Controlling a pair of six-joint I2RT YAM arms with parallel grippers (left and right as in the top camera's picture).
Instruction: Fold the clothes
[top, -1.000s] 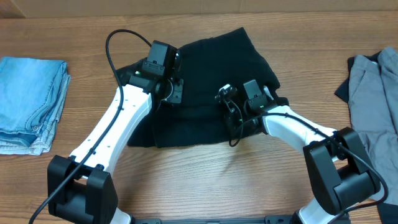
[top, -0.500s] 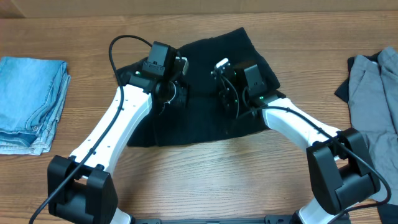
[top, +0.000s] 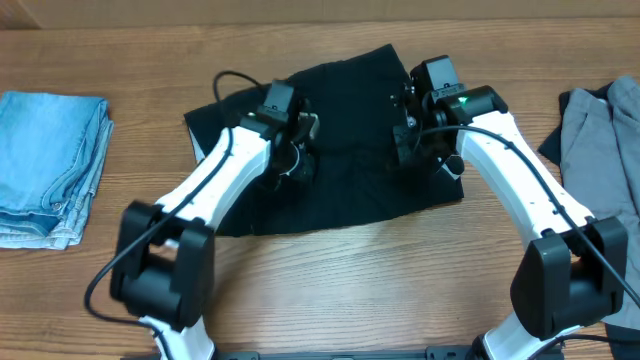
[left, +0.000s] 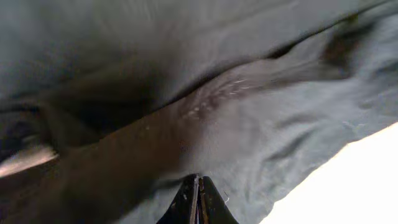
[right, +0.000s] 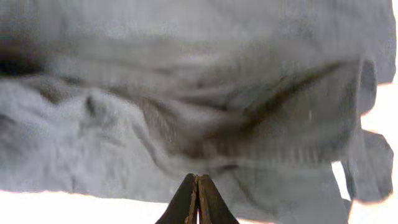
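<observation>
A black garment (top: 345, 110) lies spread in the middle of the wooden table, with creases across it. My left gripper (top: 299, 168) is over its left half. In the left wrist view its fingers (left: 196, 182) are pressed together, tips above the dark cloth (left: 261, 118), with no cloth seen between them. My right gripper (top: 403, 148) is over the garment's right half. In the right wrist view its fingers (right: 197, 180) are also shut, and the wrinkled cloth (right: 186, 106) lies beyond the tips.
A folded stack of blue denim (top: 50, 160) lies at the left edge. A grey garment (top: 600, 150) lies heaped at the right edge. Bare wooden table (top: 350, 285) runs along the front.
The right arm has moved away from the garment's front edge. The right gripper went far and right, and the left gripper shifted right. The garment's front right part has changed shape.
</observation>
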